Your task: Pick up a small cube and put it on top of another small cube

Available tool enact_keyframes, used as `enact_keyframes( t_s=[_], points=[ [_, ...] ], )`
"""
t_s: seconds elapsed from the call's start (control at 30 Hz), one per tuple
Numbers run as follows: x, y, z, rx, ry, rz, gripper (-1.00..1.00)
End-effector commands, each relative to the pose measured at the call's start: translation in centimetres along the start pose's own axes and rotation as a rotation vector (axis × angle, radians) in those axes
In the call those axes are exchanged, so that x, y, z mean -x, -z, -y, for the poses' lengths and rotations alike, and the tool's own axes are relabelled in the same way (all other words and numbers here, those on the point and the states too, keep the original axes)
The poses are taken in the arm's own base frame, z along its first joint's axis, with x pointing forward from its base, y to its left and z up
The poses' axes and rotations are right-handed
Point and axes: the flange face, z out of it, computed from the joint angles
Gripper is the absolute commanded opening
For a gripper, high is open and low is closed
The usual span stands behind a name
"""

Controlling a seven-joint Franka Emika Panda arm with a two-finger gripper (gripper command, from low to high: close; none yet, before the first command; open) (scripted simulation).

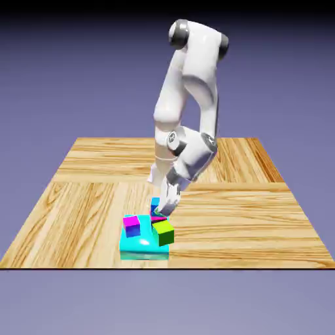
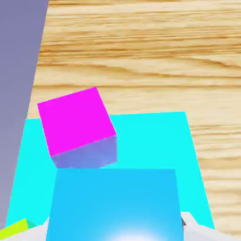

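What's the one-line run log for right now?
claw: grip or release unclear | blue cube: between its fingers | pink-red cube: just below in exterior view

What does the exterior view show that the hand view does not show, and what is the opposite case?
Only the exterior view: the white arm's upper links and the pink-red top of a small cube.
Only the hand view: the broad light top face of the blue cube, largely hidden in the exterior view.
Both: the blue cube, the magenta-topped cube, the cyan block, the wooden table, the backdrop and the yellow-green cube, only a corner in the hand view.
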Motion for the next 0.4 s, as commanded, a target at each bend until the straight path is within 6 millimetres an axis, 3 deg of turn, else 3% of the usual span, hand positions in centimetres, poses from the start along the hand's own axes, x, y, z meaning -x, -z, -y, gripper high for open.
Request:
enact_keyframes(
  t_s=[0.0, 0.37],
  points=[
    [0.0, 0.6, 0.1, -0.003, -0.001, 0.001, 1.00],
    [-0.6, 5.7, 0.8, -0.007, -0.004, 0.005, 1.00]
  ],
)
